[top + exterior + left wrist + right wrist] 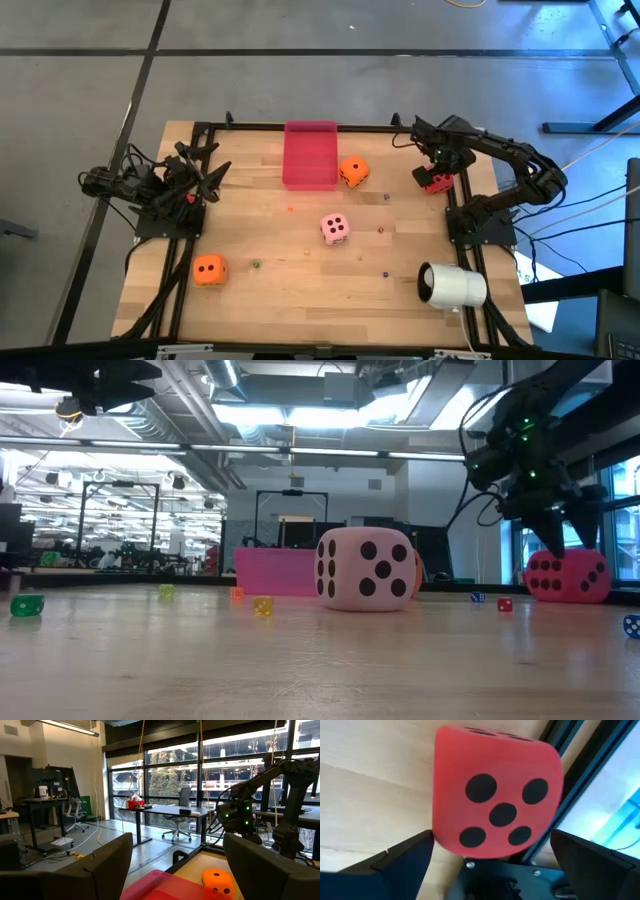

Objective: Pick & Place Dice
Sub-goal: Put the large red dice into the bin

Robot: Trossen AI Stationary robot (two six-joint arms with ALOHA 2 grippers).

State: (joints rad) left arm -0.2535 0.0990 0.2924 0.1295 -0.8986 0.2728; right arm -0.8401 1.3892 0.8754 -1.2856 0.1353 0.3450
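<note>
Filling the right wrist view, the red die (497, 795) sits at the table's (300, 300) right edge in the overhead frame, between the right gripper's (437, 172) spread fingers (402, 865), so an off-centre squeeze could nudge it off the table; the left gripper (195, 180), fingers spread, waits at left.

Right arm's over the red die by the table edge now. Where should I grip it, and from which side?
Come straight down from above: the right gripper is open, and the right wrist view shows its fingers either side of the red die. Close on the two opposite flat side faces, about mid-height. It's a soft-looking cube sitting flat, so parallel faces suit the pads. The black frame rail runs close beside it, so keep the fingers clear of that.
</note>
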